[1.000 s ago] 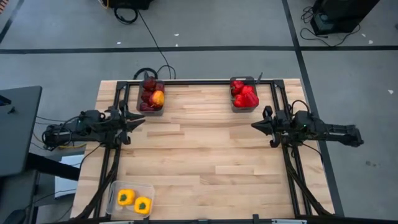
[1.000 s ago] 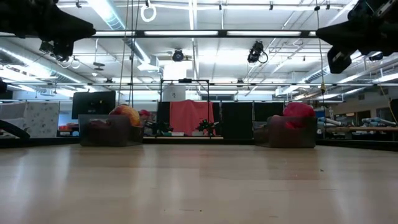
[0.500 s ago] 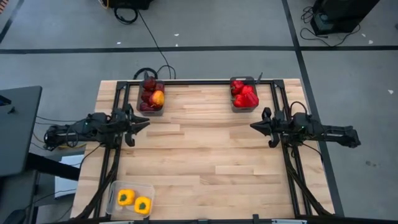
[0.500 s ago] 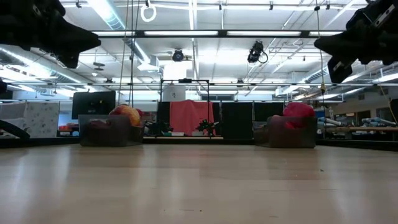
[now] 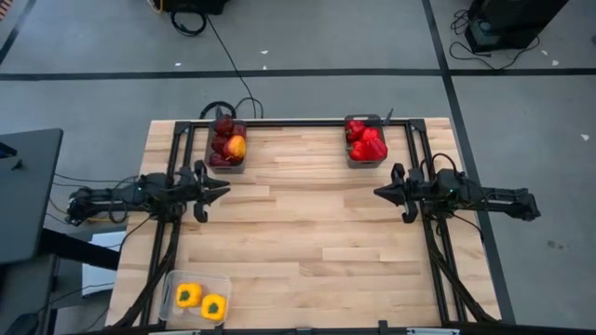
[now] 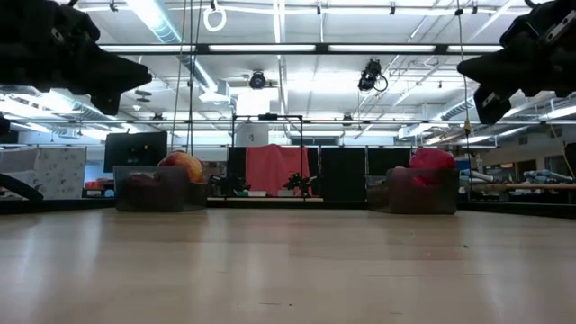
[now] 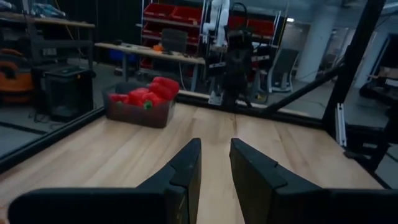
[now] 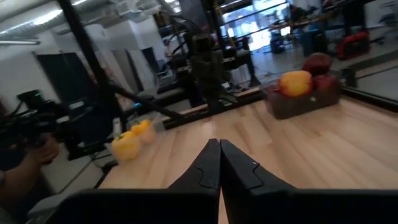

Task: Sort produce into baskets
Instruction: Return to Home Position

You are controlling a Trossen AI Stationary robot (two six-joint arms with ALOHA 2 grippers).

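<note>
A dark grey basket (image 5: pixel 226 141) of maroon apples and one orange-red apple stands at the table's far left. It also shows in the right wrist view (image 8: pixel 305 93). A second dark grey basket (image 5: pixel 365 140) of red peppers stands at the far right and shows in the left wrist view (image 7: pixel 140 102). A clear basket (image 5: pixel 197 298) at the near left corner holds two yellow peppers. My left gripper (image 5: pixel 219 193) hovers over the table's left part, empty, with a narrow gap between its fingers (image 7: pixel 216 155). My right gripper (image 5: pixel 380 192) hovers over the right part, shut and empty (image 8: pixel 219 155).
A black frame (image 5: pixel 307 122) runs along the table's far edge and down both sides. Bare wood (image 5: pixel 298 223) lies between the two grippers. Cables lie on the floor behind the table. A person's hand (image 8: pixel 43 149) shows beyond the table in the right wrist view.
My left gripper has gone toward the table's right edge and a little toward the near edge, and it has come lower in the low view. My right gripper has come a little lower.
</note>
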